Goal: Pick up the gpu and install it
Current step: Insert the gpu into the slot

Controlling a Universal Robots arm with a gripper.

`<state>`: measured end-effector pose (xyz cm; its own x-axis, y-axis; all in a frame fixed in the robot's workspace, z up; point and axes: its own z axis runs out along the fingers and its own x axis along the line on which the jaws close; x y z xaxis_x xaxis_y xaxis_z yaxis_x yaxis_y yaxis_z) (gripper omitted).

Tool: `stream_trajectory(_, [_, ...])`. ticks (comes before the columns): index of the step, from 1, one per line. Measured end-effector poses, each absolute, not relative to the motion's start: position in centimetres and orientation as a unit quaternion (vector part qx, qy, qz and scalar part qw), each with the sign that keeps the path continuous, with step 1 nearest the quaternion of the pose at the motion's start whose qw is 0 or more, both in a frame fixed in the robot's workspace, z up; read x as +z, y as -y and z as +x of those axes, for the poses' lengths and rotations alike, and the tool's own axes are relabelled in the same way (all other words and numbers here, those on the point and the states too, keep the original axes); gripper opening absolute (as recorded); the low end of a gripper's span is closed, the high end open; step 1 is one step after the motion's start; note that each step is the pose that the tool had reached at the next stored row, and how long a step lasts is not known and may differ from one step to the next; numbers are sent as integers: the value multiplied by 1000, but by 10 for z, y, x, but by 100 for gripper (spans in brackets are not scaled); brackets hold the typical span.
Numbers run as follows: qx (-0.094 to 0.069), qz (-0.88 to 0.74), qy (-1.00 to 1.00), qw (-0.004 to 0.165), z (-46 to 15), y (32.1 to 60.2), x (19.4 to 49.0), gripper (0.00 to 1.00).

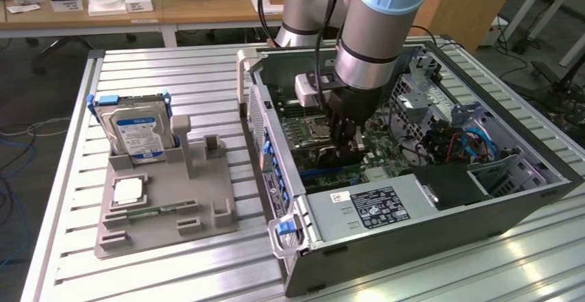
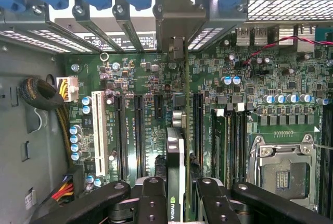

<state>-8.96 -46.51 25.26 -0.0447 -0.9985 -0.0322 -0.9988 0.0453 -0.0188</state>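
Note:
The gpu point(image 2: 176, 153) stands edge-on over the green motherboard point(image 2: 250, 78) inside the open computer case point(image 1: 439, 213). Its black cooler edge and thin green board run between two long black expansion slots point(image 2: 139, 130). Its silver end bracket point(image 2: 177, 21) reaches the case's rear wall among the blue slot clips. My gripper point(image 2: 179, 195) is shut on the gpu, one black finger point(image 2: 153, 193) on each face. In the exterior view the gripper point(image 1: 346, 144) reaches down into the middle of the case. Whether the card is seated in a slot I cannot tell.
A bare CPU socket point(image 2: 283, 169) and memory slots lie beside the card. A cable bundle point(image 2: 39, 94) hangs by the case wall. Outside the case, on the exterior view's left, a grey holder point(image 1: 164, 220) carries a hard drive point(image 1: 137, 134), a chip point(image 1: 128, 191) and a memory stick point(image 1: 155, 211).

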Motion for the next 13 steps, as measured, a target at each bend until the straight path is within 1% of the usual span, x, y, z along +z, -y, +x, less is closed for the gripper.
stream_trajectory(13, [4,-691,-723,18,-90,465,250,27])
